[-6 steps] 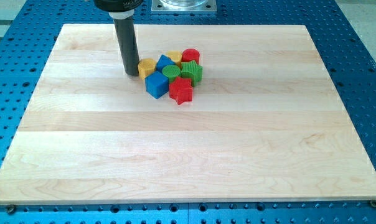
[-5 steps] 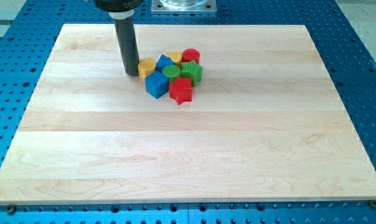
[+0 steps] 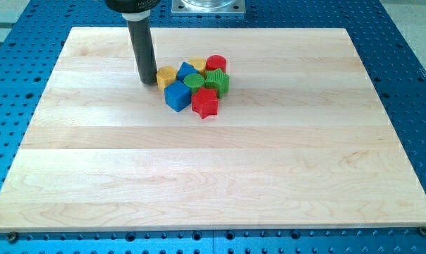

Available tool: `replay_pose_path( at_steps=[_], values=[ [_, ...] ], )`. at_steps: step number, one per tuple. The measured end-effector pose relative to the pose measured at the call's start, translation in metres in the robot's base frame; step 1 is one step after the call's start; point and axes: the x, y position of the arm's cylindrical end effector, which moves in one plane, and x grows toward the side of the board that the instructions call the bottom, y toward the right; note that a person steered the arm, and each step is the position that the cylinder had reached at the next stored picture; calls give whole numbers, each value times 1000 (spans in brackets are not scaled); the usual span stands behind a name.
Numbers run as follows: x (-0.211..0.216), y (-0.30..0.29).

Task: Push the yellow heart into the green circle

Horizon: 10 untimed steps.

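Note:
The blocks sit packed in one cluster on the wooden board (image 3: 213, 162), in the upper middle. The yellow hexagon (image 3: 166, 76) is at the cluster's left edge. The green circle (image 3: 194, 81) lies just right of the hexagon, with a blue block (image 3: 185, 70) between their upper parts. My tip (image 3: 149, 82) rests on the board touching or almost touching the yellow hexagon's left side. The dark rod rises from it toward the view's top.
A blue cube (image 3: 177, 95) lies below the hexagon. A red star (image 3: 205, 103) is at the cluster's bottom right. A green star (image 3: 217, 82), a red cylinder (image 3: 216, 63) and the yellow heart (image 3: 199, 65) fill the right and top.

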Motion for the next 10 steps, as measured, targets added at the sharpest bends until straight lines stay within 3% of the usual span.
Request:
replay_pose_path(
  at_steps=[2, 6, 8, 9, 10],
  values=[
    [-93, 11],
    [-48, 93],
    [25, 112],
    [-25, 117],
    [-35, 155]
  ],
)
